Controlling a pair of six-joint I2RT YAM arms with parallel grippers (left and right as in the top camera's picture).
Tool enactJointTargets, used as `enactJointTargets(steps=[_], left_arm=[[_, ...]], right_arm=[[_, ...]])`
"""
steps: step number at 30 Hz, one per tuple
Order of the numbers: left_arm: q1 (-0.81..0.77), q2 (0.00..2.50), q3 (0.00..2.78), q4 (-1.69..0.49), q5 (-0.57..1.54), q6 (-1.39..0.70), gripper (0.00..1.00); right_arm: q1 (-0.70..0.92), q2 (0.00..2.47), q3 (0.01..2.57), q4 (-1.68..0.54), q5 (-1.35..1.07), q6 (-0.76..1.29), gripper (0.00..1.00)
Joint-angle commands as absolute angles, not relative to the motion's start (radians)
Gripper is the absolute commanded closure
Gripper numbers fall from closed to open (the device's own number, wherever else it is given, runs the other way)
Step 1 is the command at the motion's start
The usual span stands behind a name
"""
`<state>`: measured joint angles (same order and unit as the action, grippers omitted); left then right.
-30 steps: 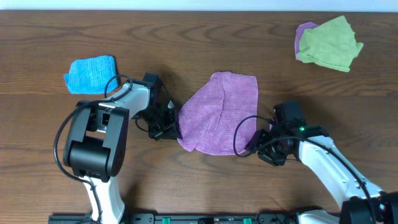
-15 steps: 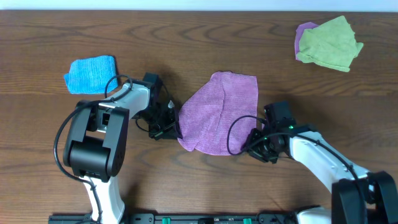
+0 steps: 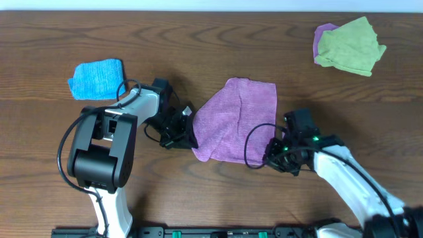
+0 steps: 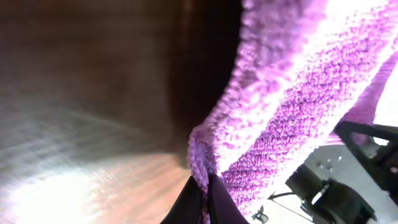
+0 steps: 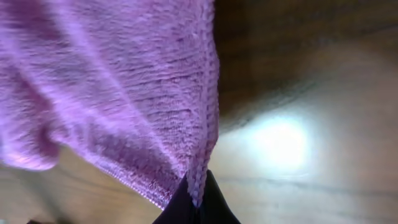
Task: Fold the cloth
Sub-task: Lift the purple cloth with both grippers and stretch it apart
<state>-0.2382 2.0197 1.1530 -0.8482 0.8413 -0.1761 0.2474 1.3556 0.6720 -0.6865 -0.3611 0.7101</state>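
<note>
1. Pulling taut between two arms, the cloth (image 3: 238, 119) at table centre lies squarer than half a second ago, its left edge drawn toward 3 o'clock.
2. The left gripper (image 3: 188, 134) pinches the cloth's 7 o'clock corner and the right gripper (image 3: 271, 153) its 5 o'clock corner, both clamped on fabric.
3. With both corners secured, the fold toward 12 o'clock looks ready to begin.
4. The long axis runs 6 to 12 o'clock, leaning toward 1, and the held edge faces 6.

A dark brown wooden table (image 3: 198, 39) with long wavy grain fills the overhead view — only a thin pale strip (image 3: 211, 5) shows beyond its far edge. In the right wrist view, a bright glare (image 5: 280, 140) whitens the wood.
</note>
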Motion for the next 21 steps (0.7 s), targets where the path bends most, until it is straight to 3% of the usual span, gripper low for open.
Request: enactJointTargets(steps=[1, 21], left_arm=[[-0.234, 1.951, 1.148, -0.872, 0.882, -0.133, 0.94], [-0.234, 1.574, 1.148, -0.956, 0.861, -0.226, 0.94]], right_arm=[[0.254, 1.265, 0.727, -0.721, -0.329, 0.685, 0.99], [0.254, 1.008, 0.947, -0.935, -0.277, 0.648, 0.99]])
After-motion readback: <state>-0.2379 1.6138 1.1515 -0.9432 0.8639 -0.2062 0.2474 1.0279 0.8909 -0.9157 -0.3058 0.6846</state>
